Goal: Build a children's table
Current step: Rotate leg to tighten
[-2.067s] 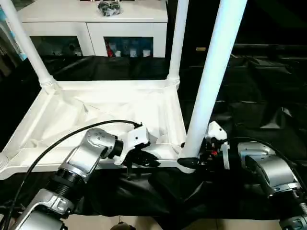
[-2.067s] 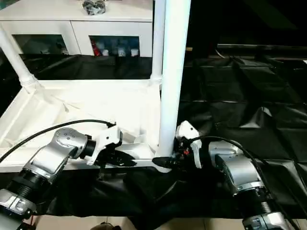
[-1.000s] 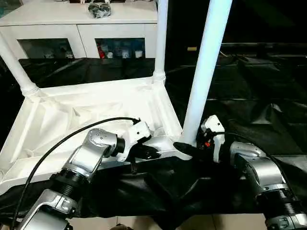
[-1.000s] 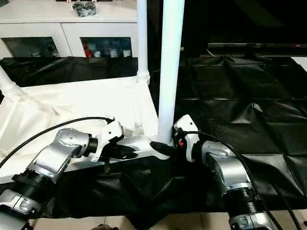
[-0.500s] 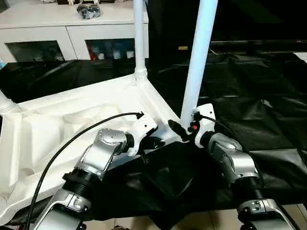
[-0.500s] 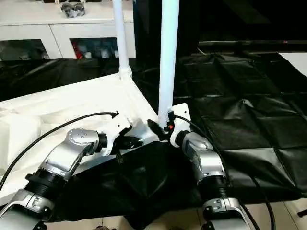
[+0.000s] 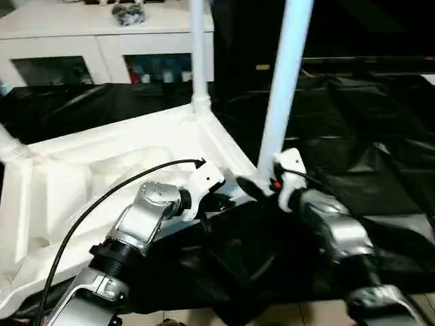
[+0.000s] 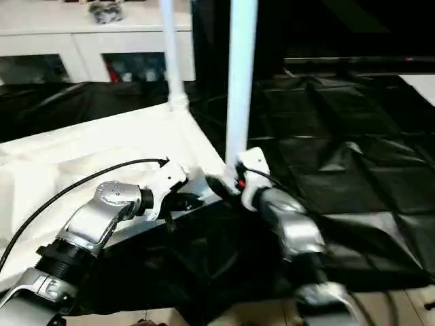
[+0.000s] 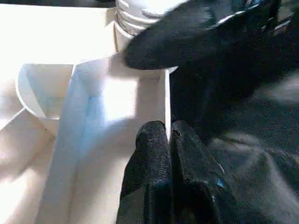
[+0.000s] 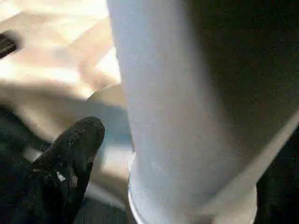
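The upturned tabletop (image 7: 102,170) lies much as half a second ago on the black sheet (image 7: 380,149). The left gripper (image 9: 167,137) stays pinched on its near rim. The right gripper (image 7: 253,190) is open at the nearest leg (image 7: 282,81), upright in its corner socket.
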Tool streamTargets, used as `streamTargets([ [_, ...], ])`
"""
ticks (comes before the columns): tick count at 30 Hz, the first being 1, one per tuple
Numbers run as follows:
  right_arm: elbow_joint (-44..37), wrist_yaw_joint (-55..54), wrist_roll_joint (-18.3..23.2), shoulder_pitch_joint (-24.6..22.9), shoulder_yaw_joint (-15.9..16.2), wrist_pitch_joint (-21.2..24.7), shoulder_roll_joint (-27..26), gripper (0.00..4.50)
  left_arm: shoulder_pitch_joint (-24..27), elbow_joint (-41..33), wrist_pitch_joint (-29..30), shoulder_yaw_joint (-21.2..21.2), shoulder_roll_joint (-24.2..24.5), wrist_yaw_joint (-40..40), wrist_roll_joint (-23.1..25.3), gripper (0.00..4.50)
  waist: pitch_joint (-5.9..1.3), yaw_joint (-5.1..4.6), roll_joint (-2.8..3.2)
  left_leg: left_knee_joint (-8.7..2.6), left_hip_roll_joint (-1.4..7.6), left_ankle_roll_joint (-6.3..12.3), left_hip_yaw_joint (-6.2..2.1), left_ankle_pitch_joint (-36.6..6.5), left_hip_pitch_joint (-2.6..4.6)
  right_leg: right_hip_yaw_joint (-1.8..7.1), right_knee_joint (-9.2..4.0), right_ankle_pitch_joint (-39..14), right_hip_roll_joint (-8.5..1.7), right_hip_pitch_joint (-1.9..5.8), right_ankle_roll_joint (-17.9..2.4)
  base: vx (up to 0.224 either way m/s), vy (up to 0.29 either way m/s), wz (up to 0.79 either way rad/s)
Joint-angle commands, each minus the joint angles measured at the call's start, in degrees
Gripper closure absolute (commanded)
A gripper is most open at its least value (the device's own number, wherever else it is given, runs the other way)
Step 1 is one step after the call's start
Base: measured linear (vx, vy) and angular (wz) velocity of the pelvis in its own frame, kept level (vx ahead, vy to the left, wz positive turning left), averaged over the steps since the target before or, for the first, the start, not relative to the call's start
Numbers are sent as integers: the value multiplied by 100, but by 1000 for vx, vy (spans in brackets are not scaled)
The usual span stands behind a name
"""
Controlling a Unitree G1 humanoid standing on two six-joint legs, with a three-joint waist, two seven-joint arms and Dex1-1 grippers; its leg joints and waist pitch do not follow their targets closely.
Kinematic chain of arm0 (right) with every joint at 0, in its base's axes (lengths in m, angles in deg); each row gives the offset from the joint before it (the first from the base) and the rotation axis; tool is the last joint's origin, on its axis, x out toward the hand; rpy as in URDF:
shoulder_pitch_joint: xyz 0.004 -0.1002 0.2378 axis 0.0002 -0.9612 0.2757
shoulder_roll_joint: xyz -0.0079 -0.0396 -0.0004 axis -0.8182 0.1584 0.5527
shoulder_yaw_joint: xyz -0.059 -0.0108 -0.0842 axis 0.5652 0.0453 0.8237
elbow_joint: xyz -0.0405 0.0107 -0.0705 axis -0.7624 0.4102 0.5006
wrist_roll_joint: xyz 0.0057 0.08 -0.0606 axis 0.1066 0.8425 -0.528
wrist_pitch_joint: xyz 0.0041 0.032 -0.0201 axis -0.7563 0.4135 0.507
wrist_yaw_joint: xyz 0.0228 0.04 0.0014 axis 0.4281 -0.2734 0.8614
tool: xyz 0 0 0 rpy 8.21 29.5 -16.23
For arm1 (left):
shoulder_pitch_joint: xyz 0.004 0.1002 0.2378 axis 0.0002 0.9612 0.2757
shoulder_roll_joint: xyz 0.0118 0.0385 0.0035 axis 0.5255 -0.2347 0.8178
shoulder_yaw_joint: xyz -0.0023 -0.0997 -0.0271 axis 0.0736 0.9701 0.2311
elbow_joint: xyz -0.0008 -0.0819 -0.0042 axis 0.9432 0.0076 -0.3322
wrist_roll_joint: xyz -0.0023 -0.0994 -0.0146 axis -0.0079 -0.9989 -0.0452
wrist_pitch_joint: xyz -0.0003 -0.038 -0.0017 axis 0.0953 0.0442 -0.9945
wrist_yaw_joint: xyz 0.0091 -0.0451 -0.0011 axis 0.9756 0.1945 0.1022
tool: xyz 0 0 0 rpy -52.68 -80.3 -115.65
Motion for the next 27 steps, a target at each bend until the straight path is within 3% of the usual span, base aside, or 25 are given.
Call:
streamTargets([
  [1, -265, 548, 140, -147, 232, 143, 146, 5, -38, -361, -317, -64, -30, -324, -324, 450, -343, 17, -15, -415, 310, 152, -148, -1651, 135, 207, -436, -1244, -285, 211, -1187, 0, 0, 0],
  [3, -517, 927, 255, -269, 301, 171, 375, 5, -12, -387, -356, -80, 62, -464, -356, 450, -355, 65, -30, -402, 314, 243, -148, -1515, 131, 200, -411, -1026, -278, 241, -1231, 0, 0, 0],
  [4, -699, 1219, 371, -358, 340, 204, 539, 5, 10, -412, -428, -100, 145, -620, -391, 450, -356, 78, -16, -391, 327, 302, -135, -1435, 142, 208, -392, -851, -281, 210, -1321, 0, 0, 0],
  [5, -798, 1432, 479, -406, 353, 265, 655, 5, 16, -430, -476, -121, 200, -751, -425, 450, -362, 93, -7, -383, 315, 335, -142, -1360, 119, 193, -376, -786, -280, 248, -1351, 0, 0, 0],
  [7, -897, 1699, 577, -464, 387, 296, 792, 5, 37, -494, -476, -158, 302, -964, -483, 450, -351, 114, -11, -381, 324, 376, -136, -1347, 108, 186, -376, -828, -288, 251, -1404, 0, 0, 0],
  [15, -1179, 2277, 698, -553, 575, 553, 1135, 81, -10, -429, -571, -265, 652, -1461, -512, 450, -322, 157, -5, -419, 345, 121, -151, -1770, 150, 198, -425, -1577, -300, 204, -1264, 0, 0, 0],
  [20, -1157, 2335, 675, -512, 665, 564, 1139, 124, -51, -385, -621, -261, 706, -1554, -520, 450, -333, 188, -10, -420, 339, 66, -156, -1692, 143, 200, -407, -1474, -304, 212, -1233, 0, 0, 0],
  [27, -1194, 2371, 668, -554, 764, 576, 1101, 176, -24, -411, -633, -284, 712, -1545, -521, 450, -348, 202, -11, -393, 332, 139, -148, -1504, 131, 197, -381, -1240, -306, 229, -1293, 0, 0, 0],
])
